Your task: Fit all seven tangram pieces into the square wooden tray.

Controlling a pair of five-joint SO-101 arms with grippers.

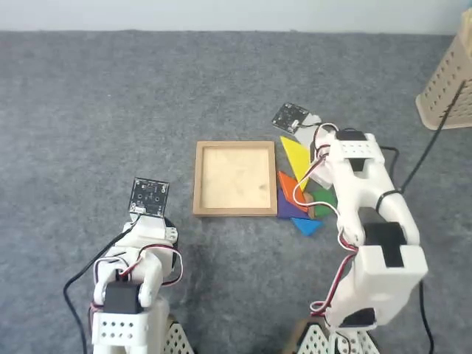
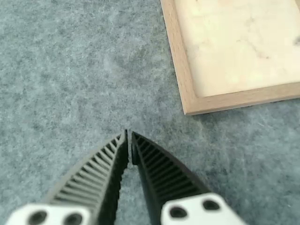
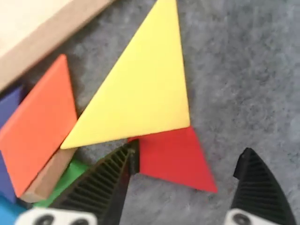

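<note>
**High view:** the tray (image 1: 198, 177) sits mid-mat w/ a bare floor, so by my read 0 of 7 are in. The pieces bunch on the mat (image 1: 88, 96) just off the tray's right edge. The yellow triangle (image 1: 296, 156) lies closest to the mat's far edge. Then come the orange piece (image 1: 287, 184), green piece (image 1: 324, 199) and dark blue piece (image 1: 286, 209). The light blue piece (image 1: 307, 226) lies closest to the near edge. The right arm (image 1: 369, 206) stands over the bunch. The left arm (image 1: 136, 273) sits toward the mat's near-left corner, well apart from the pieces, w/ the tray btwn. So the right arm is clearly the nearer one.

**Left wrist view:** the left gripper (image 2: 129, 136) has its fingers together w/ nothing held. It's over bare mat, near a tray corner.

**Right wrist view:** the right gripper (image 3: 190, 150) has its fingers apart and empty, straddling the red triangle (image 3: 171, 159). One fingertip is at the red corner next to the yellow edge; the other stands clear past the opposite point. Red's long axis seems to run approx finger to finger. Red meets yellow's short edge, and I can't tell if it's tucked under or just touching. The orange piece and tray rim lie left of yellow. Red looks flat, thin and smooth, lying low on the felt, so closing prob. has to catch its edges, and it may slide or drag yellow along.
</note>
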